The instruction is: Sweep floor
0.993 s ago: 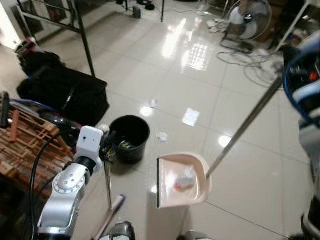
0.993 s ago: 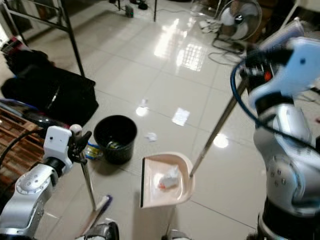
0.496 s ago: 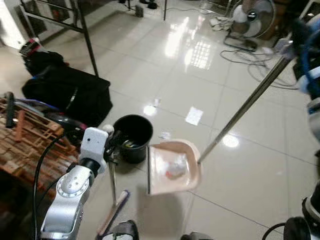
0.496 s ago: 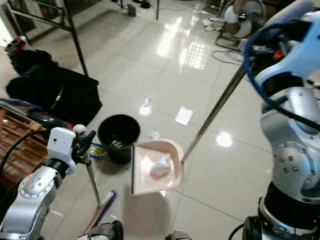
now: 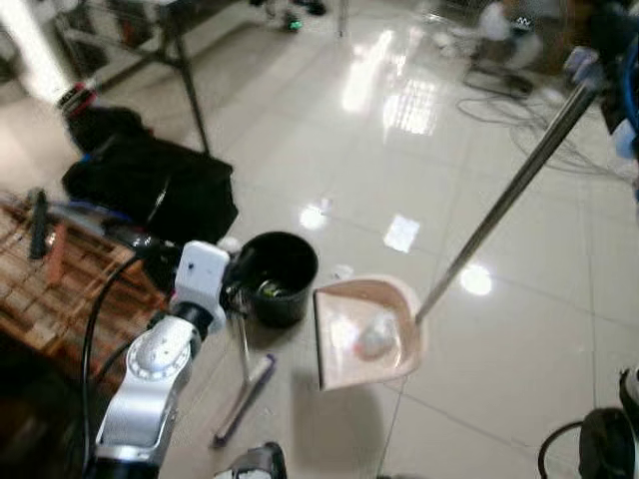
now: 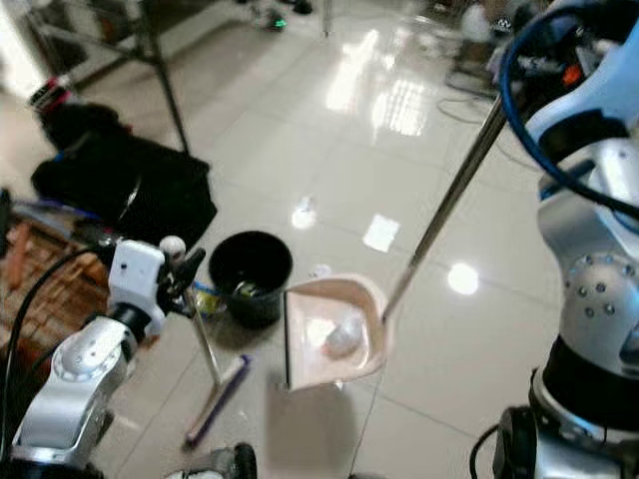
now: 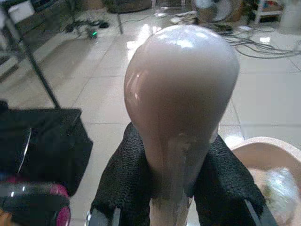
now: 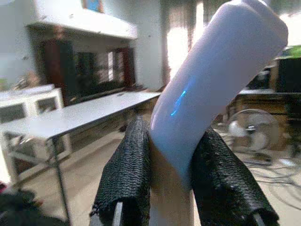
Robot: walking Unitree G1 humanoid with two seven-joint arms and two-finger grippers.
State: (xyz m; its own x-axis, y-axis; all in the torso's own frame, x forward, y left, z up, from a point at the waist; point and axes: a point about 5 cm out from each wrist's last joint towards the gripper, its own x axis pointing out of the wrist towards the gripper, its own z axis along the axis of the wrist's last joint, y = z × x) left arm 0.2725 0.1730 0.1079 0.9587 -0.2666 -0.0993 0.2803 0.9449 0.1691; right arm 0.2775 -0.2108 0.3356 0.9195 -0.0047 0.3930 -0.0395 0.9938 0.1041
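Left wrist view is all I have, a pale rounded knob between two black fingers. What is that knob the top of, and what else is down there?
Observer: It caps the thin metal-handled broom, which the left gripper holds upright; its brush end rests on the glossy tiled floor.
Operator: I see a beige rim at the edge. What is it?
Observer: That is the beige long-handled dustpan, with a crumpled whitish wad of rubbish lying in it.
Operator: Who holds the dustpan?
Observer: The right gripper is shut on the white top of its long metal pole.
Operator: Anywhere to empty it?
Observer: A round black bin stands on the floor between the broom and the dustpan.
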